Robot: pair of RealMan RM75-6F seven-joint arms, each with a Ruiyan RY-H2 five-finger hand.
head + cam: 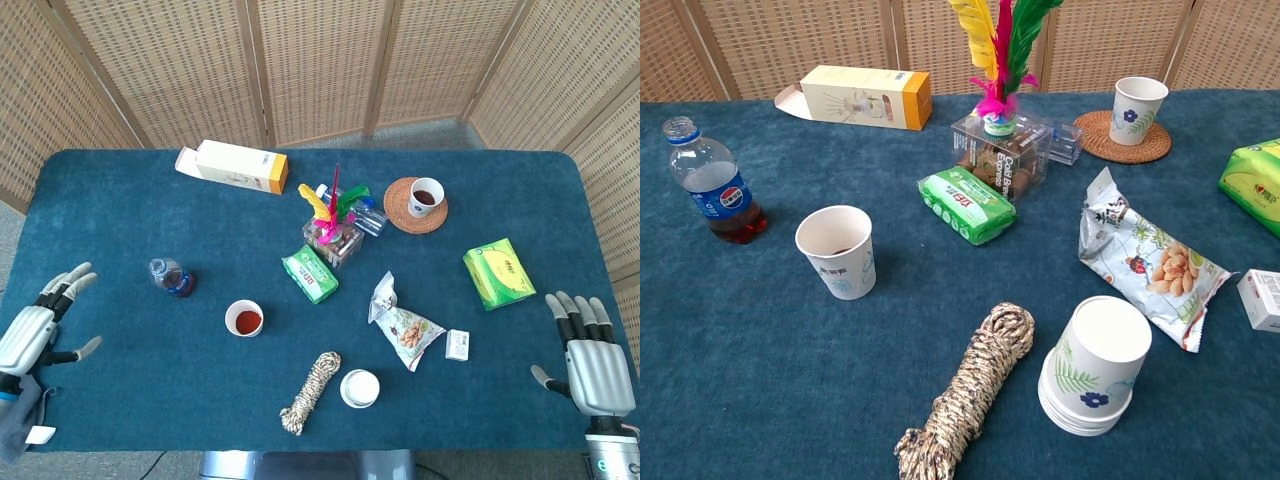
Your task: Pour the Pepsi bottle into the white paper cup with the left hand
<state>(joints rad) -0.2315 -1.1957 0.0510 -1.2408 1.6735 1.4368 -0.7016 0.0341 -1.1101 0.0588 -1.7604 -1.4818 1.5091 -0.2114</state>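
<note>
The left hand (28, 335) sits at the lower left of the head view, fingers spread wide, holding nothing. The right hand (590, 352) waits at the lower right, wide too and holding nothing. The Pepsi bottle (172, 277) stands left of middle on the blue surface (120, 200), well apart from the left hand. It stands straight up, cap off, mouth pointing up. The white paper cup (244, 318) is near it, to the right, with a little red drink inside. No grab yet; picking up and pouring are left.

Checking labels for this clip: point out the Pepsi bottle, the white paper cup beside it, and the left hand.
Pepsi bottle (717, 195), chest view, blue label.
White paper cup (838, 256), chest view, outer wall.
Left hand (27, 335), head view, back of hand.
</note>
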